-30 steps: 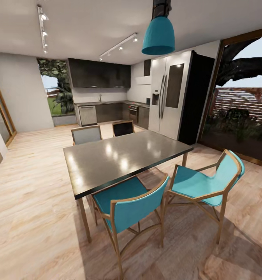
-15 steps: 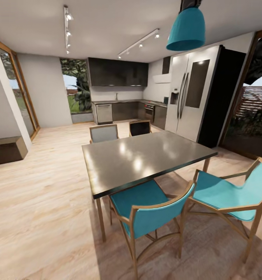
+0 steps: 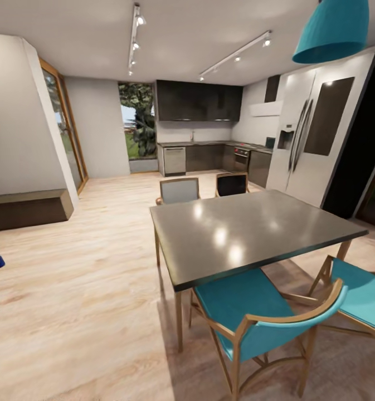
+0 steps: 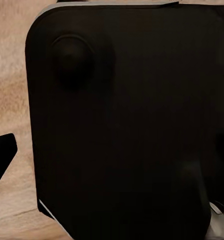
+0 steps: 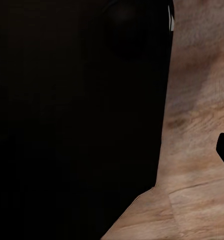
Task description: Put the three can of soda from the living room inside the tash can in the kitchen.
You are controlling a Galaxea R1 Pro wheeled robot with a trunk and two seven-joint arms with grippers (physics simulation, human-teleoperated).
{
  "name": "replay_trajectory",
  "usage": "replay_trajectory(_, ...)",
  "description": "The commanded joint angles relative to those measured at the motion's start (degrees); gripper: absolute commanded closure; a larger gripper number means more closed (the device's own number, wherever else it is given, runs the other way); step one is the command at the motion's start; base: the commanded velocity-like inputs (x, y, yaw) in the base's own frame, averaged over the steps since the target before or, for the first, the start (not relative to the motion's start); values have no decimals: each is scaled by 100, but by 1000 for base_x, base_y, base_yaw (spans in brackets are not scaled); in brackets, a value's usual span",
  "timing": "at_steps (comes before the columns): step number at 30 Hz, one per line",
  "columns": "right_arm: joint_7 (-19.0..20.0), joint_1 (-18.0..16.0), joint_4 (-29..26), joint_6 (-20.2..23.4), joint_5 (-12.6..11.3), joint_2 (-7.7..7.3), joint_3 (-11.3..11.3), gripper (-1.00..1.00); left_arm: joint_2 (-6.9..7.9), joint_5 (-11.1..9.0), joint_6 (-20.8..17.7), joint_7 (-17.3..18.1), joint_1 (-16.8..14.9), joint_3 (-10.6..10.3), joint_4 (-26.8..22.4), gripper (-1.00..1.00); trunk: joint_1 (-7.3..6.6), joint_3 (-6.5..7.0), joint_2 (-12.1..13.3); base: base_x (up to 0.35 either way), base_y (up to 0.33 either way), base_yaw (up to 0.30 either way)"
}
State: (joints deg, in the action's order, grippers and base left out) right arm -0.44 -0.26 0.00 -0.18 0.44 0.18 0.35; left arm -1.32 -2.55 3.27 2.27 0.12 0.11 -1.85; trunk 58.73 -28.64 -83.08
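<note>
The kitchen (image 3: pixel 209 142) with its dark cabinets and steel fridge (image 3: pixel 315 145) stands far ahead of you, behind the grey dining table (image 3: pixel 248 234) and teal chairs (image 3: pixel 265 317), and whether your grippers are apart or together, I cannot tell.

A dark grey dining table (image 3: pixel 248 231) is gleaming with pale highlights over a light wood-grain floor (image 3: pixel 76 312), 2 teal seats with tan frames (image 3: pixel 265 320) are showing beside it, and a teal pendant lamp (image 3: pixel 333 30) is hanging before charcoal cabinets (image 3: pixel 198 100) and a silver fridge (image 3: pixel 315 133).
</note>
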Motion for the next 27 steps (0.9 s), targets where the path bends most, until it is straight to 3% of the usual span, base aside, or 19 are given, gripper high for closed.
replay_trajectory(1, 0, 0, 0, 0, 0, 0, 0, -100, 3, 0, -1, 69, 0, -7, 0, -100, 0, -5, 0, 85, 338, 235)
replay_trajectory(4, 0, 0, 0, 0, 0, 0, 0, -100, 8, 1, -8, 224, 0, -25, 6, -100, 0, -19, 0, 79, 340, 232)
replay_trajectory(15, 0, 0, 0, -9, 0, 0, 0, -100, 9, -2, -55, 250, -1, -41, 2, -100, 0, -73, 0, 110, 341, 227)
replay_trajectory(27, 0, 0, 0, -9, 0, 0, 0, -100, 17, -23, -214, 177, -3, -44, -13, -100, 0, -143, 0, 253, 276, 206)
